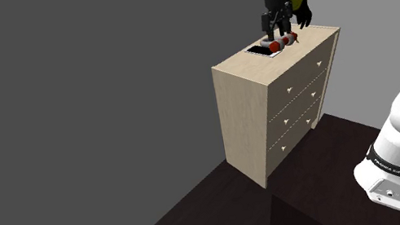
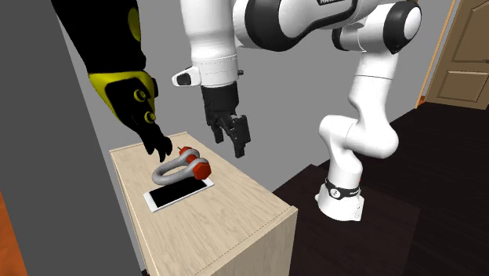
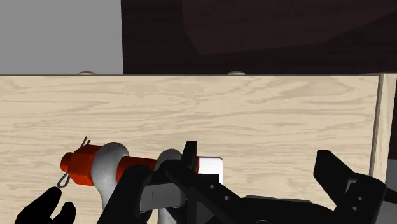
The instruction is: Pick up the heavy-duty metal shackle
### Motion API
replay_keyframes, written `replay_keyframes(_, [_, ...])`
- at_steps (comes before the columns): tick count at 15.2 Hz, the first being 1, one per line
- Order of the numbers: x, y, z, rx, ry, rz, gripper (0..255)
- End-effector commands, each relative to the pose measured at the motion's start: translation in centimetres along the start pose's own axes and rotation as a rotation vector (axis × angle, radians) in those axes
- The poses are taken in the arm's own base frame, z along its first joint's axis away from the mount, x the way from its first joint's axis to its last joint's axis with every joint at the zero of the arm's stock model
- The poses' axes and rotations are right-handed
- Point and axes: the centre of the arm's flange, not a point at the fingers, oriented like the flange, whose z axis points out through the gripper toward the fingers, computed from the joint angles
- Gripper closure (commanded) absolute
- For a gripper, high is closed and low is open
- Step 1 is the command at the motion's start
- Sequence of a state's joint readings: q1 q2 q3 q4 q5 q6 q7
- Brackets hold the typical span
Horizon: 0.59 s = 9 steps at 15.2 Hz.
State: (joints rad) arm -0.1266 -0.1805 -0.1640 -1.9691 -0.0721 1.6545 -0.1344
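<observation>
Hand (image 2: 235,147): yours, wide open, empty, above dresser (image 2: 243,210).
Shackle (image 2: 168,167): just outside one finger, untouched.
Edge: dresser rim near other finger.

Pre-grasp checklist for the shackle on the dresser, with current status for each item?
1. Is the claw open: ok, its fingers stand apart.
2. Is it centred over the shackle: not ok. In the wrist view the shackle lies outside the fingers, off to one side.
3. Is there height to spare: ok. The claw hangs above the dresser top and touches nothing.
4. Is the black-and-yellow glove clear of the shackle: cannot tell. Its fingertips hang right at the bow.
5. Is the shackle free of the phone: cannot tell. It lies at or on the phone's far edge.
</observation>
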Motion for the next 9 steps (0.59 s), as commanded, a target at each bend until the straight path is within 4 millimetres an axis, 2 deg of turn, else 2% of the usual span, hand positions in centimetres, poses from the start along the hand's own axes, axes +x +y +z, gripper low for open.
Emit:
replay_keyframes(1, [2.2, 1.8, 0.4, 0.007, -0.002, 0.009, 0])
replay_keyframes(9, [10.0, 8.7, 2.2, 0.037, -0.010, 0.047, 0])
